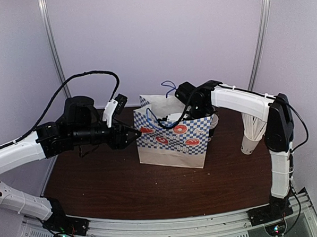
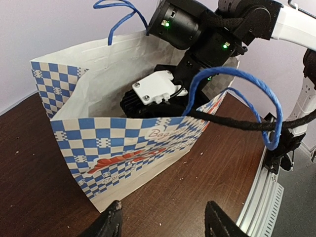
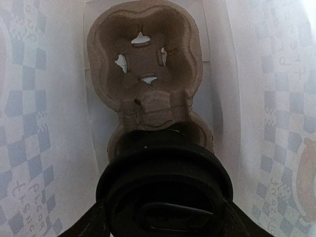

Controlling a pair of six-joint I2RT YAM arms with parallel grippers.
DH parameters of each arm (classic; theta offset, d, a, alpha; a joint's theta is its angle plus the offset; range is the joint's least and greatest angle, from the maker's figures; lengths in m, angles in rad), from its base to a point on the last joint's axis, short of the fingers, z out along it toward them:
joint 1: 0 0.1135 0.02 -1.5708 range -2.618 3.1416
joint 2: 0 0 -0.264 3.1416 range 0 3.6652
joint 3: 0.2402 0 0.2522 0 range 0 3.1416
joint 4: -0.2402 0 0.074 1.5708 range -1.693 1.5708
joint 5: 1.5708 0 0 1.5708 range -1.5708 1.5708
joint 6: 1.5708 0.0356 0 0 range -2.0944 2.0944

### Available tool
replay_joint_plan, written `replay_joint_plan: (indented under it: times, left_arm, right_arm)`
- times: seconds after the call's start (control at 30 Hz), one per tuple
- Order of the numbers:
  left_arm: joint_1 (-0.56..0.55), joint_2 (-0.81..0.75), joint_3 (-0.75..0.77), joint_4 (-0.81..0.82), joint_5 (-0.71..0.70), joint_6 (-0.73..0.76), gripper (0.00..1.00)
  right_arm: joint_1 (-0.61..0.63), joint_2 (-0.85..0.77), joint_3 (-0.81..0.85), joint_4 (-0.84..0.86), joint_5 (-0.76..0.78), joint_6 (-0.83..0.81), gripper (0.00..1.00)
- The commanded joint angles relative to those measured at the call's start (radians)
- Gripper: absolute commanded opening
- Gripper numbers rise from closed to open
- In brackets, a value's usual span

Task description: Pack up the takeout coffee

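Fingers [image 3: 89,227] of the right gripper [image 3: 163,224] press against both sides of the takeout coffee [image 3: 165,177], a small black cup under a round black plastic lid, and we read that as a firm hold. The cup is deep inside the blue-and-white checked paper bag [image 1: 173,144], at the near pocket of a brown moulded-pulp cup carrier [image 3: 143,59] lying on the bag's floor (we cannot tell whether the cup's base is seated in that pocket or just above it). From outside, we see the right arm reaching down through the bag's mouth between its blue cord handles [image 2: 237,73]. The left gripper [image 2: 163,222] hovers at the bag's left end, jaws spread apart, one finger just beside the bag's upper part. The bag stands upright on the dark brown wooden table [image 1: 98,180].
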Motion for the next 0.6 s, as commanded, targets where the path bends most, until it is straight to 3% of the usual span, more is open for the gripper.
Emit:
replay_joint_plan:
  times: [0.0,0.37,0.57]
  left_arm:
    - [0.009,0.003,0.013,0.044,0.017,-0.009,0.58]
    - [0.009,-0.011,-0.003,0.046,0.020,-0.015,0.58]
    - [0.009,-0.026,-0.019,0.056,0.025,-0.026,0.58]
  right_arm:
    - [0.023,0.086,-0.051,-0.030,0.110,-0.008,0.60]
    - [0.025,0.107,-0.030,-0.057,0.127,0.026,0.59]
    - [0.038,0.172,0.015,-0.152,0.161,0.038,0.58]
